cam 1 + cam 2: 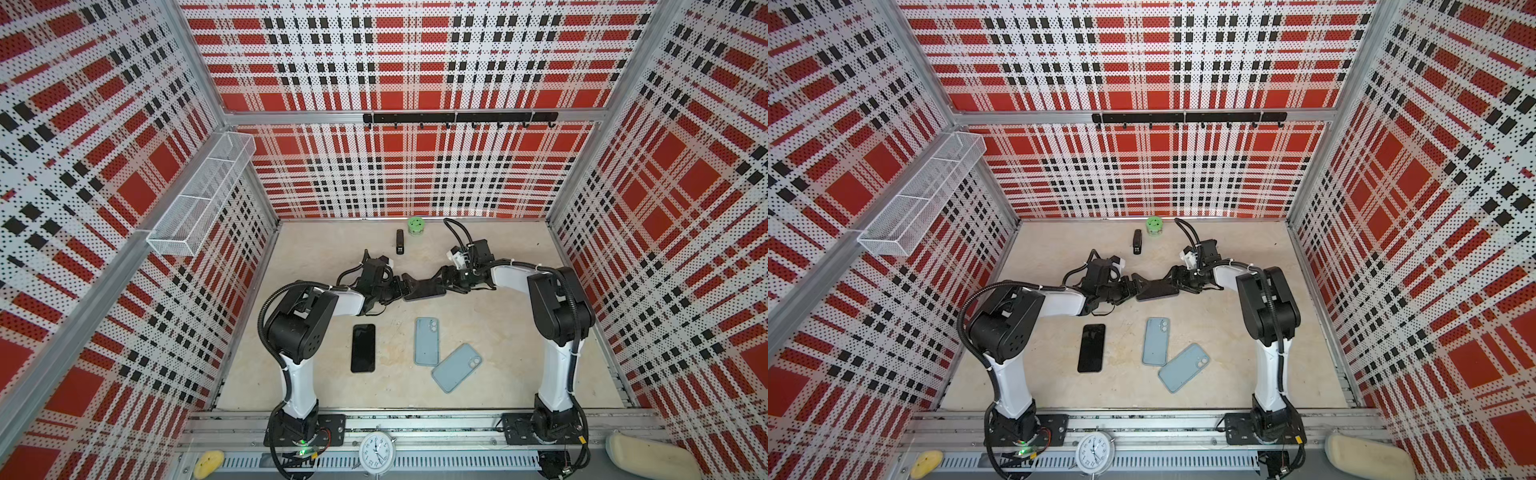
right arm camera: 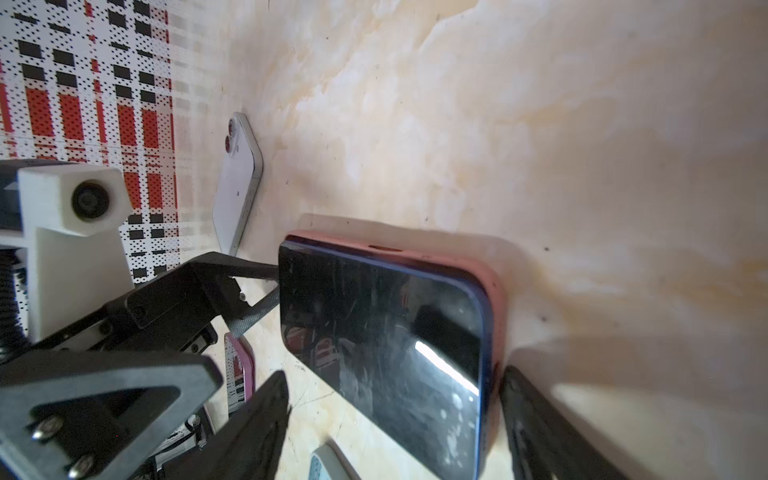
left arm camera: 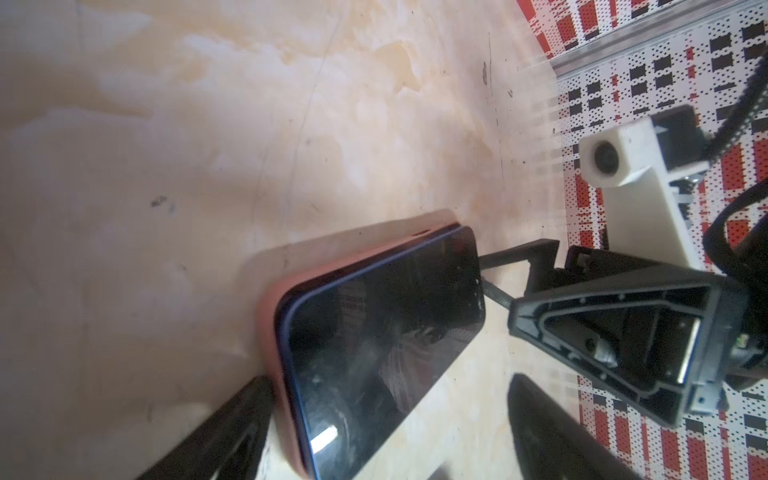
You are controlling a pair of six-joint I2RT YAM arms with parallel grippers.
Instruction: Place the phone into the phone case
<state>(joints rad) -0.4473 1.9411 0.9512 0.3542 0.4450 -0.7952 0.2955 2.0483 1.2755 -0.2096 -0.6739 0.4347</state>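
In both top views the phone point(image 1: 424, 291) lies on the table point(image 1: 490, 374) between the left gripper point(image 1: 406, 287) and right gripper point(image 1: 444, 279); a clock point(image 1: 376, 452) shows dial numerals. Left wrist: spread jaws straddle one end of the phone, screen-up in its pink case point(image 3: 270, 332). Right wrist: jaws spread around the opposite end.

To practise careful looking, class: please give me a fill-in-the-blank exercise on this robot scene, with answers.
Between the left end effector and right end effector, the phone sits in a ___ case. The round object by the back wall is ___. The bare black phone lies nearer the ___ arm. Missing words: pink; green; left.
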